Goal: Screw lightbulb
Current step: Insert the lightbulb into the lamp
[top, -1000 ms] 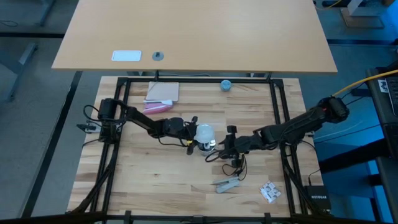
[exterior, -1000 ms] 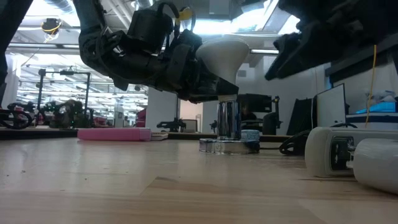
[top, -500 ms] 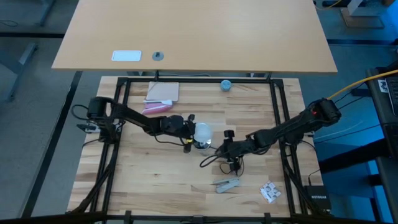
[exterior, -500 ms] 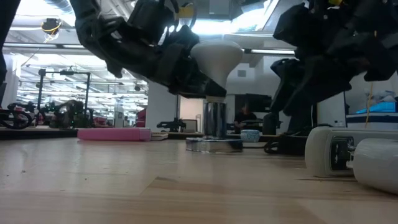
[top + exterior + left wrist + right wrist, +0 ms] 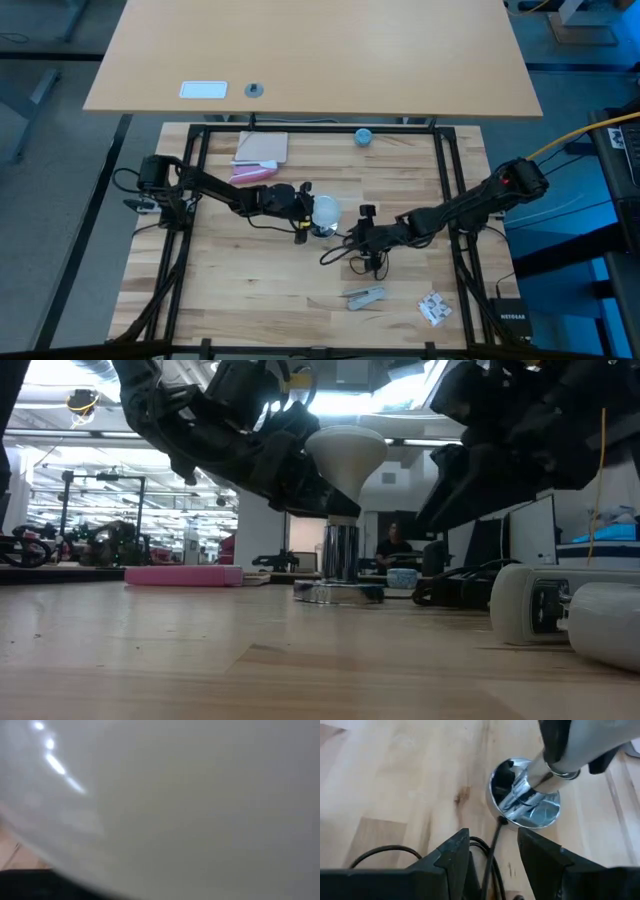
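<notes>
Left hand (image 5: pixel 300 475) clamped on lightbulb (image 5: pixel 345 452), seated atop chrome socket (image 5: pixel 340 552) mid-counter. Right hand (image 5: pixel 492 847) apart, empty, straddling cord (image 5: pixel 490 855) near base (image 5: pixel 527 817). Risk: unbraced base rotates, cross-threading.

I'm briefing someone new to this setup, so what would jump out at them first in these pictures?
First, the white lightbulb near the table's middle, held dome up by the left gripper right over a shiny chrome socket post on a round silver base. Next, the right gripper just beside that base, its fingers either side of the thin black cord. At the far edge lies a pink flat object.
</notes>
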